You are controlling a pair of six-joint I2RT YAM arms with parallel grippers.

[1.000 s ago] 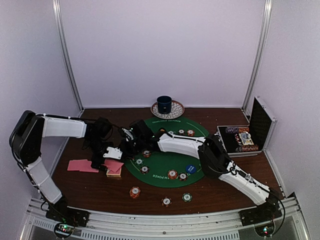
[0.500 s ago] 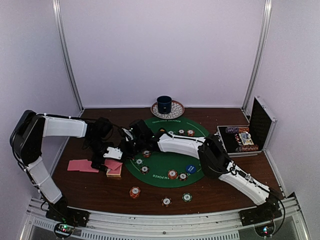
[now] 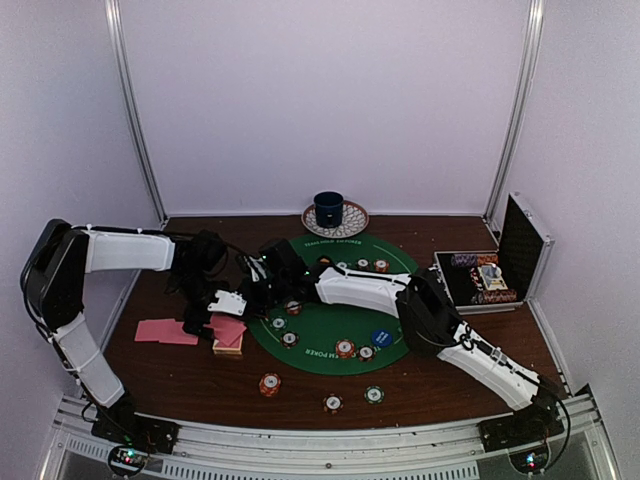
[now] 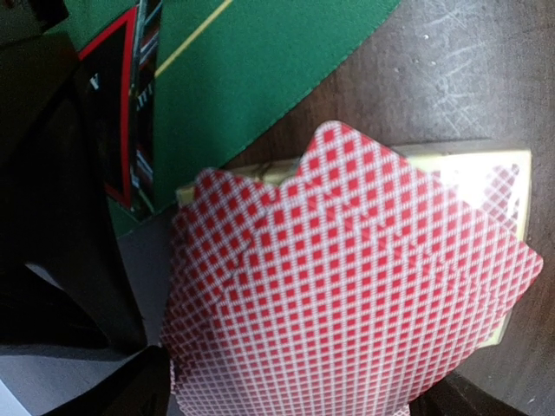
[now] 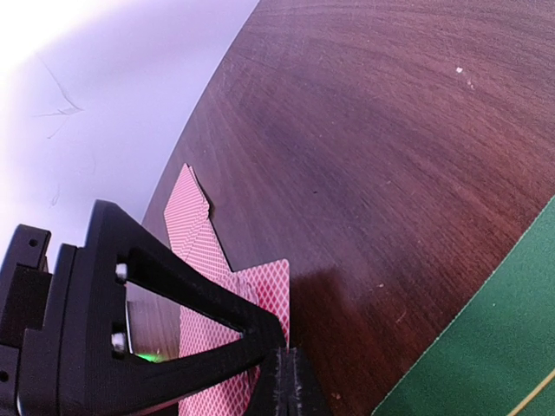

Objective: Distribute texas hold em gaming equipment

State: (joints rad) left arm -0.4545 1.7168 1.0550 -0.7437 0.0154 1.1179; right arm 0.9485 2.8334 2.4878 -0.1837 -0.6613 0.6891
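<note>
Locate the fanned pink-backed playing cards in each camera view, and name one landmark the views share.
Top external: the fanned pink-backed playing cards lie left of centre, at the round green felt mat's left edge.
Left wrist: they fill the centre and bottom.
Right wrist: lower left, behind the right claw.
Shared landmark: that green mat.

I count three chips on the bare table in front of the mat, at least seven more on the mat, one blue marker disc, one card pile, one cup, one open case
</note>
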